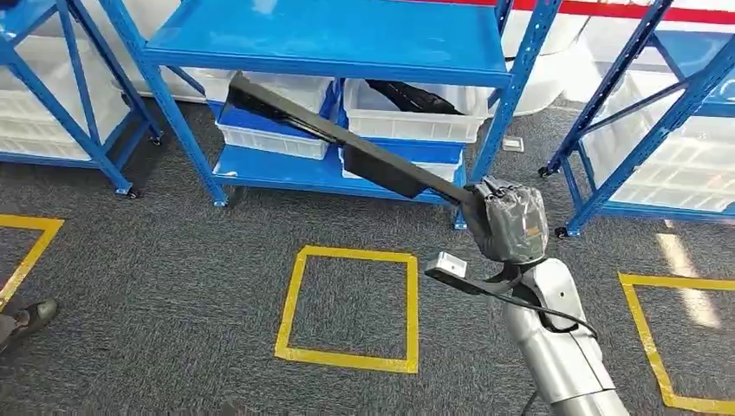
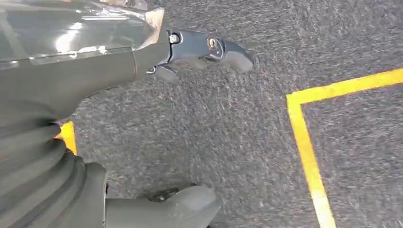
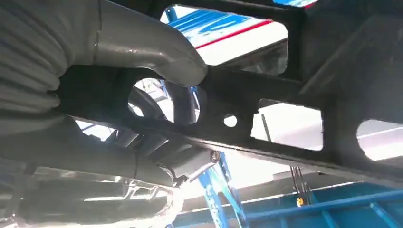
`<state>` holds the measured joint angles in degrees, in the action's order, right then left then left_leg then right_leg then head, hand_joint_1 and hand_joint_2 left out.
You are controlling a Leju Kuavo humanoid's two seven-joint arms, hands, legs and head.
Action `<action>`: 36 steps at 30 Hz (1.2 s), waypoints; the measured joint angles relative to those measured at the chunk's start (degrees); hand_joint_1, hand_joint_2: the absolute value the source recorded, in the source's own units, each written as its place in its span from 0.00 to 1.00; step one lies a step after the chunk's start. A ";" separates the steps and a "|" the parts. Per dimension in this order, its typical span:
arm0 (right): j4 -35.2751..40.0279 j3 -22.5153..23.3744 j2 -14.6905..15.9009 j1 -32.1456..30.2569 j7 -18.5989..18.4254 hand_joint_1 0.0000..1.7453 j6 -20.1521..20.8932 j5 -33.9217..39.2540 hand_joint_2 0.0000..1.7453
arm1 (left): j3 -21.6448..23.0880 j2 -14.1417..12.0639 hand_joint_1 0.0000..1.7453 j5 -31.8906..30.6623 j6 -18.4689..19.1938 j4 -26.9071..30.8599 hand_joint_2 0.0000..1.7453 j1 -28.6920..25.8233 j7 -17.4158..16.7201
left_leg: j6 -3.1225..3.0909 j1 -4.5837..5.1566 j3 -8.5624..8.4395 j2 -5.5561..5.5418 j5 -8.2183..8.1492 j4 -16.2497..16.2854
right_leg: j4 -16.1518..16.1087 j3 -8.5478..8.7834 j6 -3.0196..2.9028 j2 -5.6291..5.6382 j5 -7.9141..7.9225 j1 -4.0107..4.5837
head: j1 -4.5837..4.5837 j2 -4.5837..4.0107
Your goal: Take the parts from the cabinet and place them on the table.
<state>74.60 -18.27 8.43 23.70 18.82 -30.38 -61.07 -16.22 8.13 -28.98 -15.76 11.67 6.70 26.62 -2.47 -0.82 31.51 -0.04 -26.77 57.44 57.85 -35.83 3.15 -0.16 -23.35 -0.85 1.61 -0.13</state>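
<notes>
Our right hand [image 1: 507,221] holds one end of a long black part [image 1: 338,139]; the part sticks out from our hand toward the blue cabinet [image 1: 329,43], and its far end is up near the white bins [image 1: 416,117] on the low shelf; it hangs in the air above the grey carpet [image 1: 173,286]. Close up from the right wrist, our thick grey thumb [image 3: 157,52] lies over the black part [image 3: 266,95], which has holes cut in it, and darker fingers [image 3: 183,102] wrap it from the other side. Another black part [image 1: 412,95] lies in the right white bin. A yellow tape square [image 1: 351,303] is on the carpet in front of the cabinet. Our left hand [image 2: 71,95] hangs over the carpet; its fingers [image 2: 214,47] and thumb [image 2: 190,204] are apart and hold nothing. A dark shoe [image 1: 26,321] shows at the left edge.
</notes>
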 joint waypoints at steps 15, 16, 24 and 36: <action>2.86 2.34 1.29 -1.75 -0.18 0.97 -0.55 -0.07 1.00 | 0.02 0.39 0.00 -0.70 0.11 0.00 1.00 0.16 0.00 | 0.34 1.86 8.06 -0.11 9.28 -1.06 | -3.02 9.06 -2.91 -0.09 -6.17 0.65 | -0.17 0.00; 2.93 2.38 1.29 -1.83 -0.24 0.97 -0.59 -0.04 1.00 | 0.02 0.28 0.00 -0.70 0.13 0.00 1.00 0.20 0.00 | 0.80 1.51 8.75 -0.35 6.89 -0.18 | -2.90 9.25 -3.20 -0.33 -5.44 0.38 | -0.48 0.00; 4.87 3.52 1.88 -4.10 -0.31 0.97 -0.66 -0.07 1.00 | 0.04 0.07 0.00 -1.09 0.52 0.00 1.00 0.32 -0.41 | 3.31 -0.70 6.04 -0.11 1.09 14.36 | -0.54 1.14 -3.10 -0.45 -0.55 -0.27 | 0.00 0.00; 7.34 5.81 3.44 -7.43 -0.42 0.97 -1.14 -0.22 1.00 | 0.07 0.31 0.00 -1.66 0.70 0.00 1.00 0.77 -0.52 | -1.04 0.69 4.67 0.18 3.77 0.38 | 17.59 -5.74 -0.99 -0.02 -10.08 -0.15 | -0.74 0.00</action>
<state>81.94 -12.46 11.87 16.27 18.40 -31.52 -61.29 -16.15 8.44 -30.64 -15.06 11.67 7.47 26.10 -3.50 -0.14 36.18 0.14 -23.00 57.82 75.44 -41.57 2.16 -0.18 -33.43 -1.00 0.87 -0.13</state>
